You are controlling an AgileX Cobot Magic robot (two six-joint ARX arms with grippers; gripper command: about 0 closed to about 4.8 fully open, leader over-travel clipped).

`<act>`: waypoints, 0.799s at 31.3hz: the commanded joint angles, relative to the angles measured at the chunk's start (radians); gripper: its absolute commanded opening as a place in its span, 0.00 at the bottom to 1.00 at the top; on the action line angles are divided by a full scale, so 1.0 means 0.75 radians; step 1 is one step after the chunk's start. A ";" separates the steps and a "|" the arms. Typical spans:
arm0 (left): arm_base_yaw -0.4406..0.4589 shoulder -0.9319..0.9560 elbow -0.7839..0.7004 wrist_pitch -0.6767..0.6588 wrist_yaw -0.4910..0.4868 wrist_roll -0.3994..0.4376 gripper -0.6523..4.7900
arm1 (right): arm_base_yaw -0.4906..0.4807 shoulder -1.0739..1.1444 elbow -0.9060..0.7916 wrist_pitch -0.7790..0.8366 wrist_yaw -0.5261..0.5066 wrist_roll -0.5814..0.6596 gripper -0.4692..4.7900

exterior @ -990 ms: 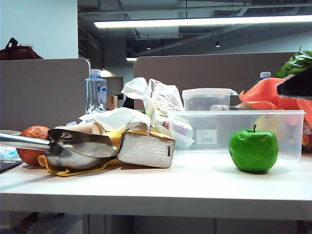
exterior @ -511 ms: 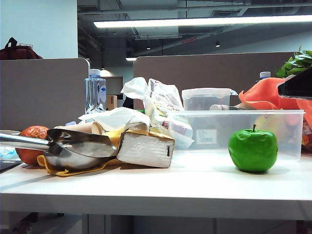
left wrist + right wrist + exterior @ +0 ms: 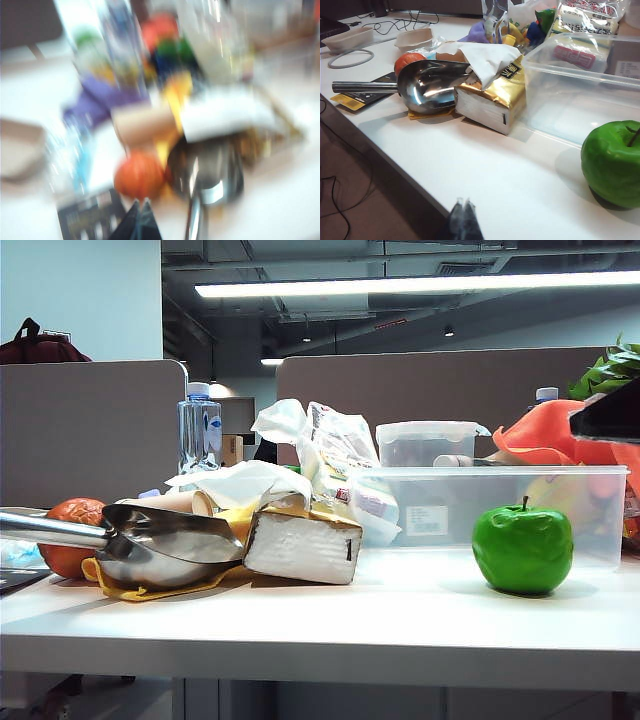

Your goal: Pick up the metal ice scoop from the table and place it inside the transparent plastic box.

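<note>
On the white tabletop [image 3: 400,615], toward nine o'clock in the exterior view, the scoop [image 3: 165,545] lies on its side with its shiny bowl open toward the middle and its tubular handle running off the left edge. Its bowl rests on a yellow cloth [image 3: 135,588], with an orange fruit [image 3: 68,536] just behind the handle and a gold-wrapped block [image 3: 303,545] touching the bowl's front at three o'clock of it. Behind the block sits crumpled white paper [image 3: 245,483], and a water bottle [image 3: 199,428] stands farther back. The box [image 3: 500,510], wide, low and clear with a small white label, sits at the right rear of the tabletop, and a green apple [image 3: 522,550] stands just in front of it; the scoop is well apart from the box. A smaller lidded tub [image 3: 425,443] shows behind the box. The left end effector [image 3: 141,220] appears in its badly blurred wrist view as a dark closed tip, held short of the orange fruit and the scoop's bowl and gripping nothing. The right end effector [image 3: 464,216] is likewise closed and empty, its paired dark tips held over the tabletop's front edge, with the apple near at three o'clock and the scoop and block beyond at eleven.
</note>
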 commanded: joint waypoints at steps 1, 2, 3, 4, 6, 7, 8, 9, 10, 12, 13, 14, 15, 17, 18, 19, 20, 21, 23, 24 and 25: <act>-0.007 0.215 0.130 -0.233 0.099 0.157 0.26 | 0.002 0.001 0.003 0.022 0.000 0.000 0.09; -0.009 0.277 0.161 -0.251 0.099 0.157 0.35 | 0.002 0.001 0.003 0.023 0.000 0.000 0.09; -0.009 0.326 0.182 -0.263 0.099 0.158 0.43 | 0.004 0.002 0.003 0.023 0.000 0.000 0.09; -0.014 0.388 0.206 -0.274 0.102 0.157 0.54 | 0.007 0.004 0.003 0.022 0.000 0.000 0.09; -0.047 0.481 0.239 -0.303 0.104 0.158 0.74 | 0.007 0.003 0.003 0.022 0.000 0.000 0.09; -0.065 0.517 0.249 -0.314 0.099 0.158 0.79 | 0.007 0.001 0.003 0.023 0.002 0.000 0.09; -0.082 0.555 0.256 -0.319 0.095 0.158 0.83 | 0.007 0.001 0.003 0.023 0.003 0.000 0.09; -0.105 0.600 0.262 -0.332 0.085 0.163 0.86 | 0.006 0.001 0.003 0.023 0.003 0.000 0.09; -0.123 0.632 0.263 -0.338 0.064 0.176 0.86 | 0.006 0.003 0.003 0.023 0.002 0.000 0.09; -0.164 0.709 0.263 -0.342 -0.024 0.196 0.86 | 0.006 0.003 0.003 0.023 -0.001 0.000 0.09; -0.181 0.743 0.263 -0.343 -0.063 0.198 0.86 | 0.006 0.003 0.003 0.023 0.002 0.000 0.09; -0.204 0.786 0.263 -0.346 -0.095 0.200 0.86 | 0.006 0.002 0.003 0.023 0.002 0.000 0.09; -0.223 0.820 0.263 -0.349 -0.116 0.207 0.86 | 0.006 0.002 0.003 0.022 0.002 0.000 0.09; -0.253 0.896 0.263 -0.351 -0.162 0.210 0.86 | 0.006 0.002 0.003 0.023 0.002 0.000 0.09; -0.256 0.928 0.263 -0.351 -0.177 0.214 0.86 | 0.006 0.002 0.003 0.023 0.002 0.000 0.09; -0.262 0.968 0.263 -0.351 -0.176 0.214 0.86 | 0.006 0.002 0.003 0.023 0.002 0.000 0.09; -0.269 0.997 0.263 -0.353 -0.175 0.213 0.86 | 0.006 0.002 0.003 0.022 0.002 0.000 0.09; -0.274 1.032 0.263 -0.360 -0.175 0.212 0.86 | 0.006 0.002 0.003 0.022 0.002 0.000 0.09; -0.276 1.083 0.263 -0.374 -0.176 0.212 0.86 | 0.006 0.002 0.003 0.023 0.002 0.000 0.09; -0.281 1.106 0.263 -0.381 -0.179 0.212 0.86 | 0.006 0.002 0.003 0.023 0.002 0.000 0.09; -0.281 1.131 0.263 -0.390 -0.184 0.211 0.86 | 0.006 0.002 0.003 0.023 0.002 0.000 0.09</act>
